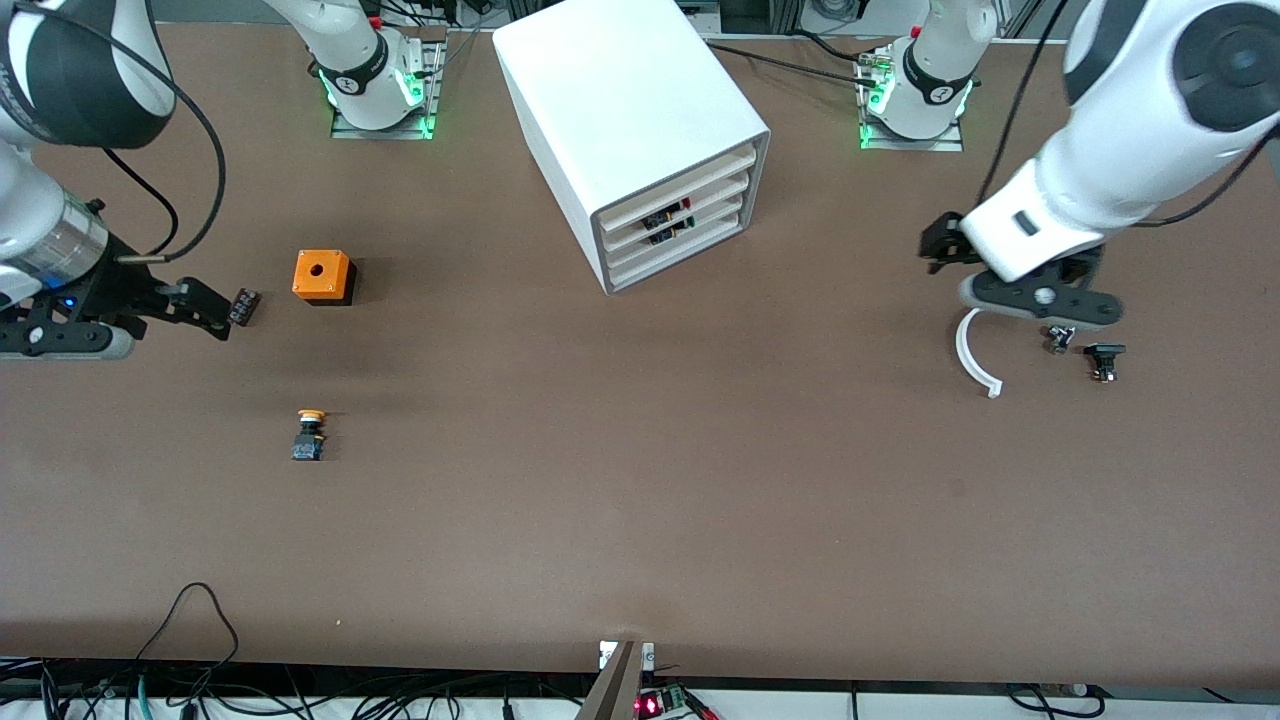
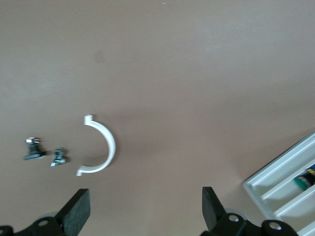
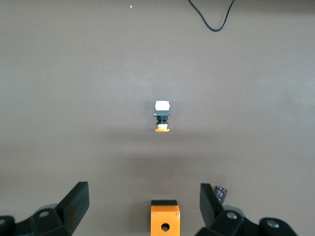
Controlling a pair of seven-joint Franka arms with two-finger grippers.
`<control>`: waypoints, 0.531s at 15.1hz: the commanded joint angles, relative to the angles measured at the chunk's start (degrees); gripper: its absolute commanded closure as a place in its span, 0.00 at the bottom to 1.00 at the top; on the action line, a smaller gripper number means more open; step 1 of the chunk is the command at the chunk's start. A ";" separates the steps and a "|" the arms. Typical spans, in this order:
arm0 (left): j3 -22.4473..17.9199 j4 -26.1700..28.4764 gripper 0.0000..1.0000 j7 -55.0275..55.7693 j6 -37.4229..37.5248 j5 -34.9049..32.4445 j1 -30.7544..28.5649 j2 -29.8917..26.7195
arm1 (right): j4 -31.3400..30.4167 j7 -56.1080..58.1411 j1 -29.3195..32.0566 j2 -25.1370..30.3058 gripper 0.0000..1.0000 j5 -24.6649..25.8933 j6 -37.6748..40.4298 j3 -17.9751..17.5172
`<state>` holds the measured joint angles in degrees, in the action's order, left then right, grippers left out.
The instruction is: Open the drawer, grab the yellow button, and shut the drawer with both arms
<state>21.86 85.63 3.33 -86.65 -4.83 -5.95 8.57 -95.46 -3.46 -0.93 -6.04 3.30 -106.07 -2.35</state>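
Observation:
The white cabinet [image 1: 620,90] stands at the middle of the table's robot side, and a corner of it shows in the left wrist view [image 2: 285,169]. Its highest drawer [image 1: 685,182] sits flush with the three below it. The button [image 1: 310,435], an orange-yellow cap on a black body, lies on the bare table toward the right arm's end and is seen again [image 3: 162,118]. My right gripper [image 1: 215,318] hangs open and empty [image 3: 142,206] beside the orange cube. My left gripper [image 1: 1040,300] hovers open and empty [image 2: 145,209] over the table toward the left arm's end.
An orange cube [image 1: 323,276] [image 3: 165,220] and a small black ribbed block [image 1: 244,306] [image 3: 221,193] lie farther from the front camera than the button. A white curved piece [image 1: 975,352] [image 2: 101,147] and two small dark fittings [image 1: 1060,338] [image 1: 1103,360] lie under the left hand.

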 commanded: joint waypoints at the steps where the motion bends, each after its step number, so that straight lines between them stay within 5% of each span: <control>1: -11.10 9.01 0.00 -8.93 -4.47 3.60 4.79 -7.50 | -2.36 -0.76 -1.62 4.45 0.00 -1.28 2.62 1.73; 5: -19.21 14.30 0.00 -12.74 -9.50 3.60 8.58 -9.89 | -1.75 -0.67 -1.62 7.27 0.00 -2.42 6.14 1.82; 8: -19.75 13.43 0.00 -10.38 -11.00 3.69 8.33 -9.19 | 0.70 -0.76 -1.62 7.18 0.00 -2.60 10.61 1.73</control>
<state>3.15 97.90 -8.05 -95.83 -2.08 1.58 0.65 -95.64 -3.61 -1.81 0.66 1.69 -98.48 -1.30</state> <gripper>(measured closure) 0.000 0.000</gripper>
